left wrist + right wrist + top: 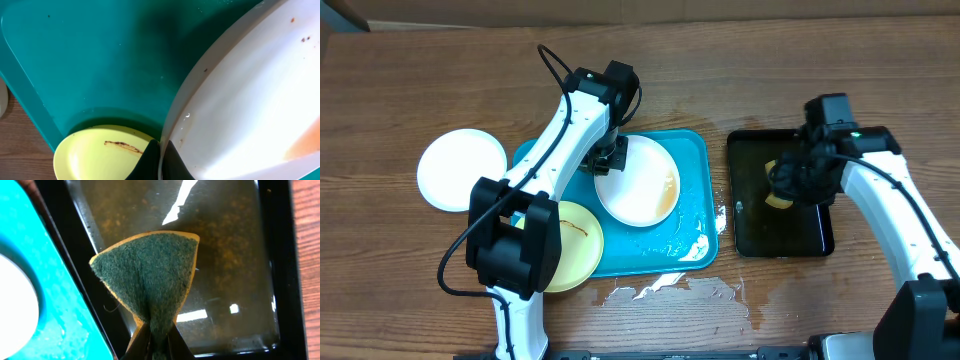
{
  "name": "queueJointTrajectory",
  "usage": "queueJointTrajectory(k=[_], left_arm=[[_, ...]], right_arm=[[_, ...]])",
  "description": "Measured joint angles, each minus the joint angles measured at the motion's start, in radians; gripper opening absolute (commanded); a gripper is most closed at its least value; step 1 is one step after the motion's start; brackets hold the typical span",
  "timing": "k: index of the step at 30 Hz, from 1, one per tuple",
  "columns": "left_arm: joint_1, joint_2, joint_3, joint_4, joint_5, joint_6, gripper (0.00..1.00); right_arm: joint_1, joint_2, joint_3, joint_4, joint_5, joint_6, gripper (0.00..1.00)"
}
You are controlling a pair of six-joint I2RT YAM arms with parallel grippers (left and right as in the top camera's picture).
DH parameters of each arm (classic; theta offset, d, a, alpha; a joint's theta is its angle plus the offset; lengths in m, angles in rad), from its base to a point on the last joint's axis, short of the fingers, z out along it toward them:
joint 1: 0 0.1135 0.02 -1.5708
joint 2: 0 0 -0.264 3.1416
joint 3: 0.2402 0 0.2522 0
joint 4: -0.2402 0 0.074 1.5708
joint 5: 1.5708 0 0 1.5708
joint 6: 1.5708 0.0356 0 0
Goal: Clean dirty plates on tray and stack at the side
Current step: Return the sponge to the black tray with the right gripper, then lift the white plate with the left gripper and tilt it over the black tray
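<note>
arms (560, 130): white shells, black joints | cable (552, 62): black loop | left hand (607, 160): black

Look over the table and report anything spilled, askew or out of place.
Spilled water lies on the wooden table, on the robot's side of the turquoise tray, with more wet patches at the tray's right end. The pale yellow plate overhangs the tray's near-left corner rather than lying flat inside.

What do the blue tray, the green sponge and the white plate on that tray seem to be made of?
Large turquoise-blue rectangular tray: likely plastic; smooth, glossy, moulded rounded corners.
Folded green-faced sponge: fibrous scouring layer over yellow foam; fuzzy face, yellow edge.
Round white plate on the tray: smooth, shiny; plastic or ceramic, unclear.
</note>
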Motion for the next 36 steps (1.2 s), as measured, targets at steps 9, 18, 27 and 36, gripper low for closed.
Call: queueJointTrajectory(k=[9,18,27,36], left_arm=[[0.000,0.000,0.000,-0.010,0.000,0.000,0.04],[0.000,0.004,0.035,-0.050,0.000,0.000,0.04],[0.000,0.010,0.192,-0.117,-0.008,0.000,0.04],[0.000,0.011,0.248,-0.157,-0.008,0.000,0.04]], right_arm=[[-0.063,0.000,0.000,0.011,-0.026,0.006,0.09],[-0.082,0.000,0.000,0.013,-0.027,0.006,0.10],[-0.082,0.000,0.000,0.034,-0.011,0.008,0.22],[-0.082,0.000,0.000,0.034,-0.007,0.006,0.45]])
